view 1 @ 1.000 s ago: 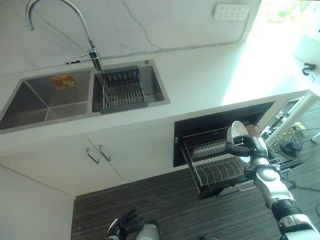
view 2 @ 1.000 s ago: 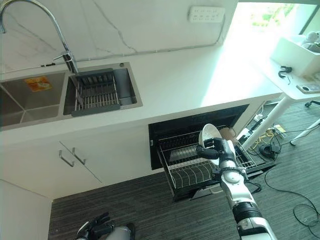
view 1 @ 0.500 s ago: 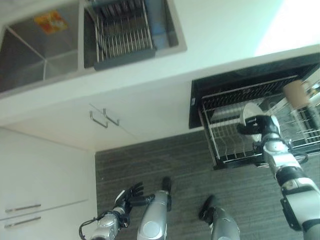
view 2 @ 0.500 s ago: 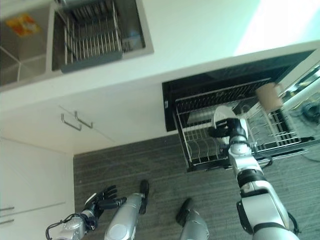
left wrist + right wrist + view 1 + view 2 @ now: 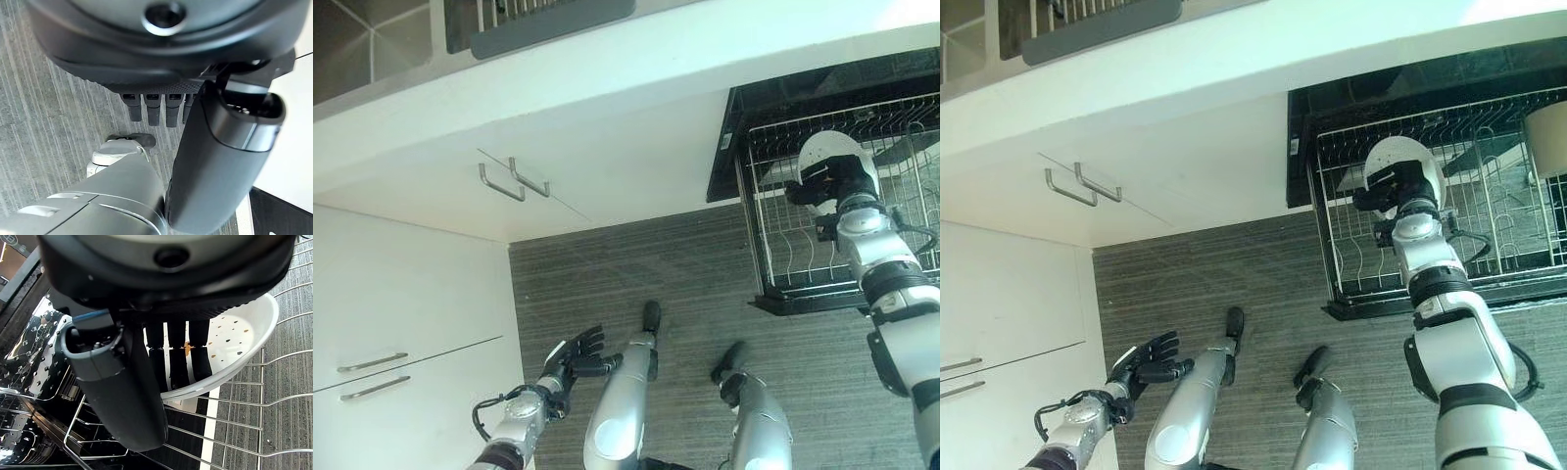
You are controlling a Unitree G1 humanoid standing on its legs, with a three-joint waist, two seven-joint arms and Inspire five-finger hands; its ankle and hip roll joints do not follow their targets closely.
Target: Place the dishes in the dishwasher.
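My right hand [image 5: 830, 182] holds a white bowl [image 5: 837, 157], round and smooth with small dark speckles and one orange spot inside; my fingers [image 5: 177, 360] curl against its inner face and my thumb [image 5: 122, 396] closes on its rim. The bowl sits over the pulled-out wire rack [image 5: 1351, 264] of the dishwasher [image 5: 1304, 108], at about two o'clock in the head views, its edge close to the thin metal rods; I cannot tell whether it touches them. The rack is a shiny grid of upright tines in a dark frame, and its far end is cut off at the picture edge. A tan cylindrical cup [image 5: 1549, 137] stands at the rack's three o'clock side, partly cut off. The dishwasher's dark opening sits under a pale countertop [image 5: 636, 49]. At ten o'clock are white cabinet doors [image 5: 558, 196] with slim metal bar handles [image 5: 514, 181], and at twelve o'clock the lower edge of a dark drainer [image 5: 553, 14] in the sink, mostly out of frame. The floor [image 5: 685, 284] is grey carpet with fine stripes. My left hand [image 5: 573, 357] hangs at seven o'clock above the carpet, fingers [image 5: 151, 107] straight and spread, holding nothing.
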